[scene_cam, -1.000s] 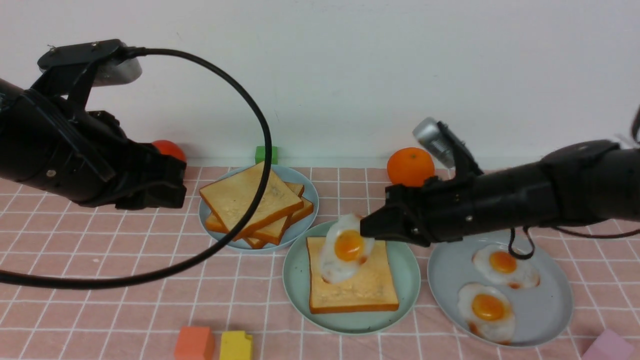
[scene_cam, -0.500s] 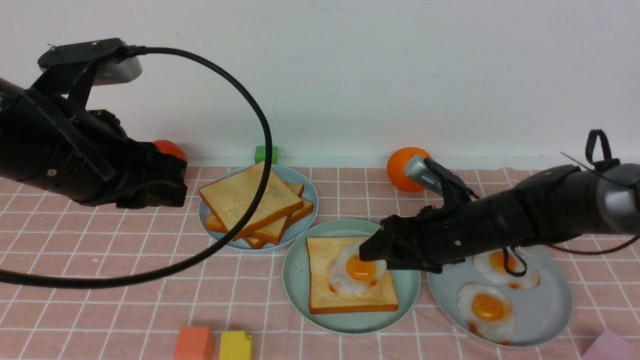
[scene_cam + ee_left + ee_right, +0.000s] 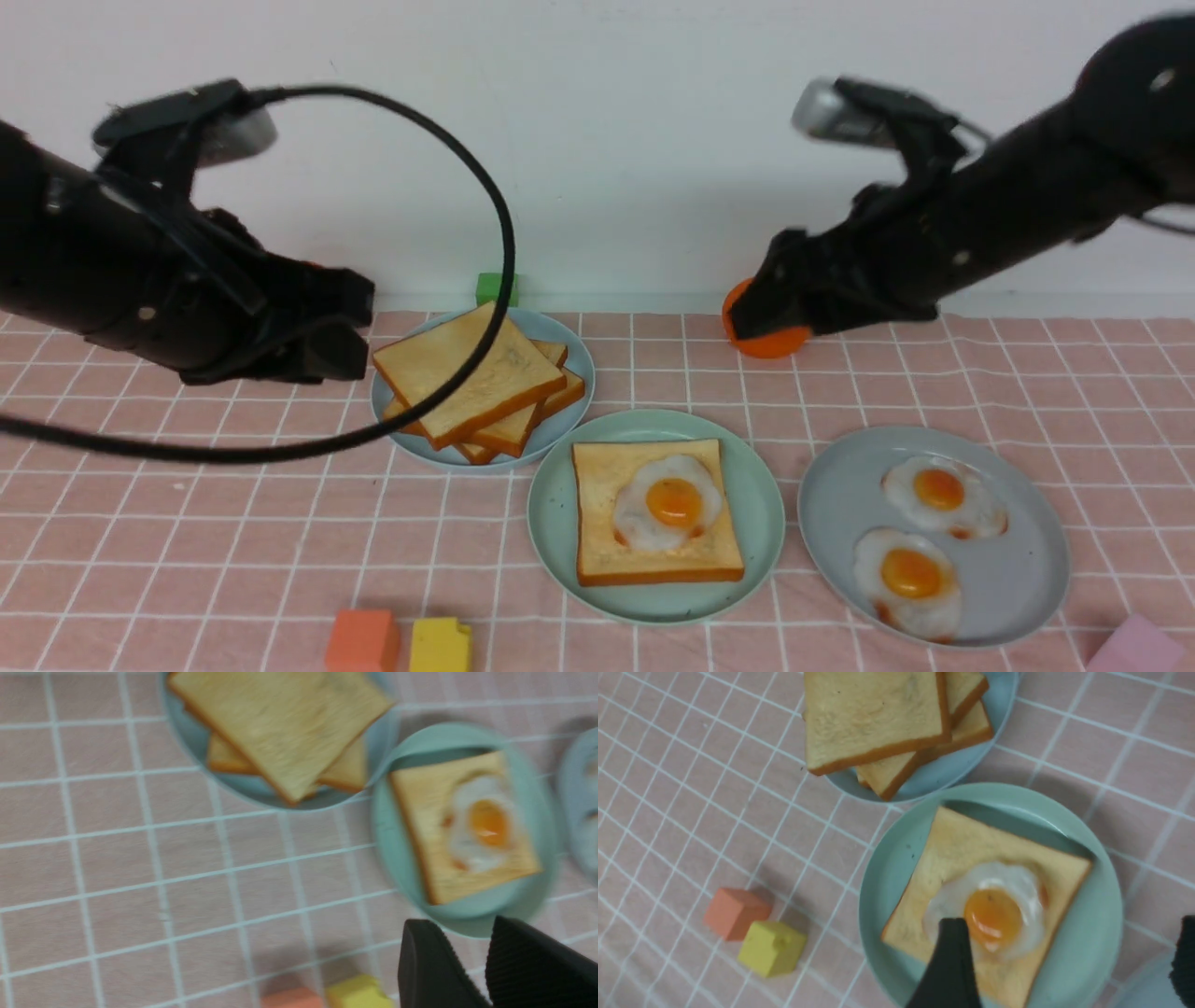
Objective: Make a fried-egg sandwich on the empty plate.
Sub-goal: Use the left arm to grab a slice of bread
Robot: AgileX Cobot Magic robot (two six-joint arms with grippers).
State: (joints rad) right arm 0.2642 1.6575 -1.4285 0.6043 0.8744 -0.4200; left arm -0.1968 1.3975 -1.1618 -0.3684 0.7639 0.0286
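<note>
Right gripper (image 3: 1070,920): jaws spread wide, holding nothing, raised clear of the table in front of the orange (image 3: 775,347) at the back.

Left gripper (image 3: 460,924): fingers a narrow gap apart (nothing between them), hovering above the checked cloth (image 3: 187,523) beside the toast pile (image 3: 476,383).

Green plate (image 3: 560,551): centre front of the cloth.

Toast slice (image 3: 607,551): flat on that plate.

Fried egg (image 3: 667,504): lies on the slice, uncovered.

Orange block (image 3: 362,641) sits just beside yellow block (image 3: 441,645).
</note>
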